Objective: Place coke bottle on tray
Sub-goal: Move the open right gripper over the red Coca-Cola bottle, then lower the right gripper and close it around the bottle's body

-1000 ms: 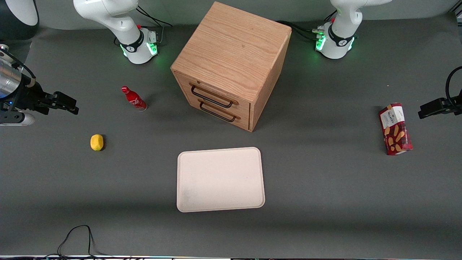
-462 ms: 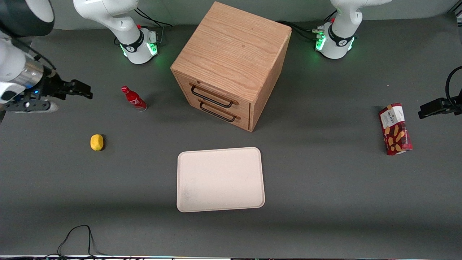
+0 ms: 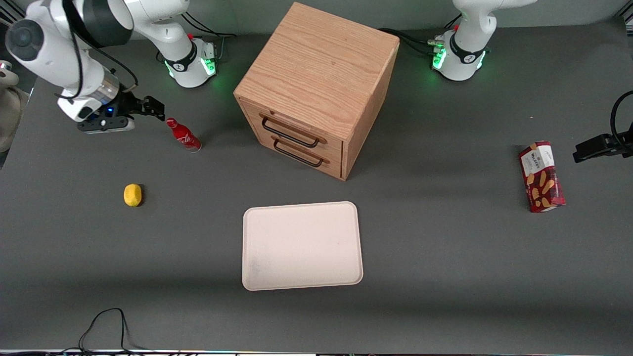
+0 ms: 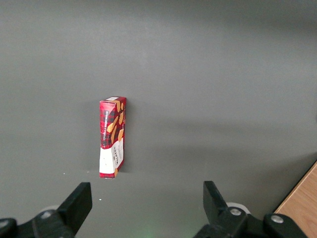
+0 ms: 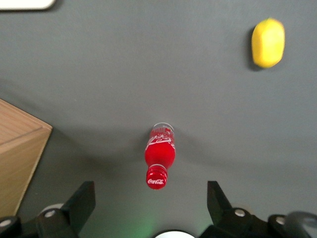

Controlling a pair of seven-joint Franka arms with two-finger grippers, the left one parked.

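The coke bottle point(image 3: 183, 135) is a small red bottle with a red cap, standing upright on the grey table between the wooden cabinet and the working arm's end. The right wrist view looks down on its cap, coke bottle point(image 5: 159, 156). My gripper point(image 3: 154, 109) hovers well above the bottle's cap, slightly farther from the front camera, and stands open with nothing between its fingers; gripper point(image 5: 151, 198). The cream-white tray point(image 3: 301, 245) lies flat nearer the front camera, in front of the cabinet's drawers.
A wooden drawer cabinet point(image 3: 316, 84) with two black handles stands mid-table. A yellow lemon point(image 3: 132, 194), also lemon point(image 5: 268, 42), lies nearer the front camera than the bottle. A red snack box point(image 3: 541, 176) lies toward the parked arm's end.
My gripper has swung in from the working arm's edge of the table toward the bottle and is now still well above its cap. The bottle, tray and lemon have not moved.
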